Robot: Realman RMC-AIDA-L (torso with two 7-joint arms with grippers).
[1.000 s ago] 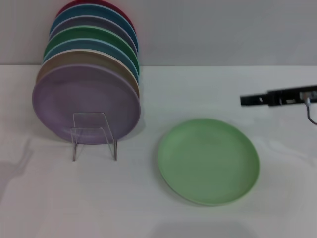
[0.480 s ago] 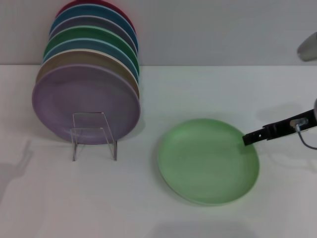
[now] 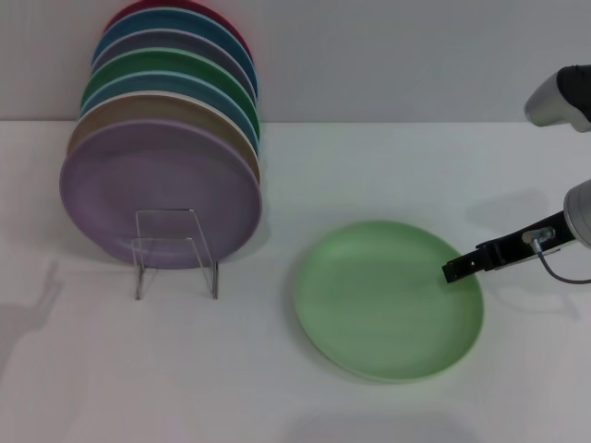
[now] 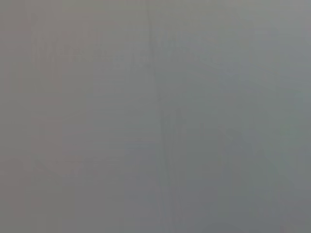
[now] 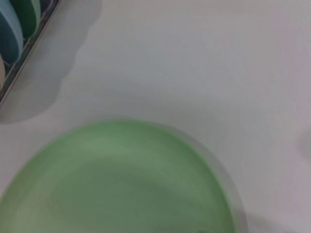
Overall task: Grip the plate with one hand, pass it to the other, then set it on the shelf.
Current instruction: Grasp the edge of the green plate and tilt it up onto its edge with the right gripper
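The pale mint-green plate lies flat on the white table, right of centre. It also fills the lower part of the right wrist view. My right gripper, slim and black on a white-and-grey arm, reaches in from the right, its tip at the plate's right rim. The wire shelf stands at the left. It holds a row of upright plates, with a purple plate in front. My left gripper is out of view; the left wrist view shows only plain grey.
Several coloured plates stand upright behind the purple one, against the grey back wall. The rack's edge and two of these plates show in a corner of the right wrist view. White table surface lies between rack and plate.
My right gripper has come down and leftward from above the table's right side to the plate's right rim. The plate and the rack have not moved.
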